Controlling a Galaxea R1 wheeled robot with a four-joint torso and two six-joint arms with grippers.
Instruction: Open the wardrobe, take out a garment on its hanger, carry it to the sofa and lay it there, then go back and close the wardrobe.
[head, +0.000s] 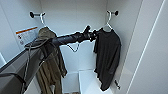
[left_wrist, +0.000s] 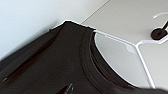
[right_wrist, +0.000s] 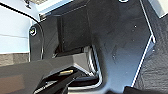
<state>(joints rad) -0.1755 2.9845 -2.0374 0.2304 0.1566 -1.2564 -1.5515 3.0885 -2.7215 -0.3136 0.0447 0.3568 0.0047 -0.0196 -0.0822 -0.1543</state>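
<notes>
The wardrobe (head: 75, 15) stands open in front of me, white inside. The garment (head: 107, 57), a black T-shirt, hangs on its white hanger (head: 108, 21) from a black hook (head: 115, 12) on the right inner wall. My left arm reaches in from the lower left, and my left gripper (head: 91, 33) is at the shirt's collar and shoulder, just left of the hanger. The left wrist view looks closely at the shirt's collar (left_wrist: 85, 62), the hanger (left_wrist: 140, 50) and the hook (left_wrist: 158, 33).
An olive-brown jacket (head: 51, 65) hangs from a hook (head: 32, 14) on the left wall, just behind my left arm. A warning label (head: 26, 35) is stuck to that wall. A white ledge (head: 87, 80) sits low inside. The open right door (head: 150, 62) stands close by.
</notes>
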